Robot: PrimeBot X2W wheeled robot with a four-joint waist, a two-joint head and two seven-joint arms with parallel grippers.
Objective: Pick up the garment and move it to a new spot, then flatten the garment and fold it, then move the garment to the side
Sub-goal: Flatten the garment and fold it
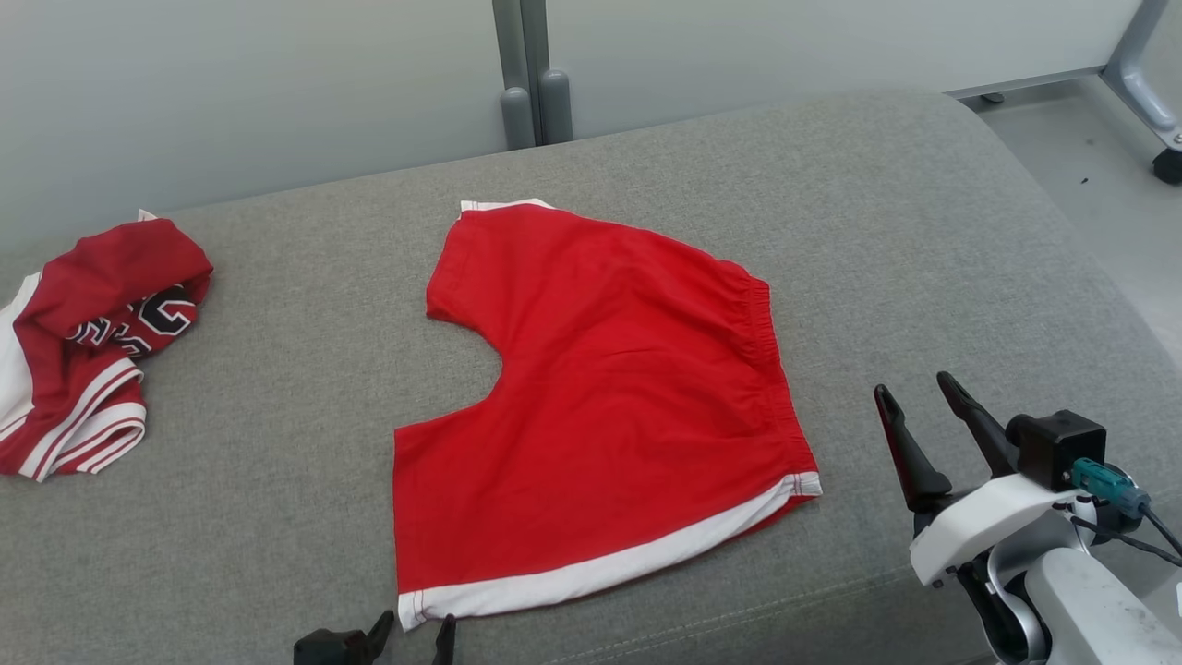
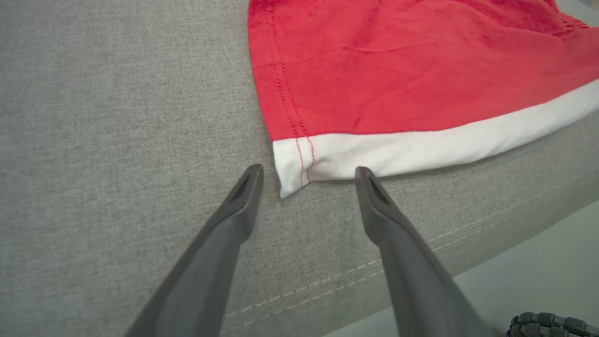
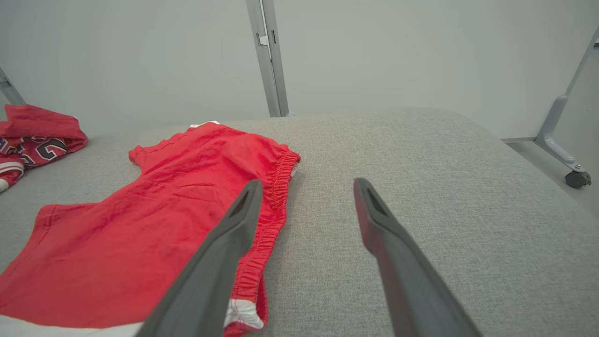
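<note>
Red shorts (image 1: 609, 397) with white hem bands lie spread flat in the middle of the grey cushion (image 1: 277, 388), waistband toward the right. My left gripper (image 1: 414, 634) stands open at the near edge, its fingertips straddling the near white hem corner (image 2: 292, 171) just short of it. The right gripper (image 1: 919, 392) is open above the cushion, to the right of the waistband (image 3: 276, 196), holding nothing. In the right wrist view the shorts (image 3: 140, 224) stretch away to the left of its fingers (image 3: 243, 210).
A second, crumpled dark red garment (image 1: 88, 342) with white stripes and lettering lies at the far left of the cushion. A grey post (image 1: 526, 74) rises behind the cushion. A frame leg with a caster (image 1: 1165, 162) stands on the floor at the far right.
</note>
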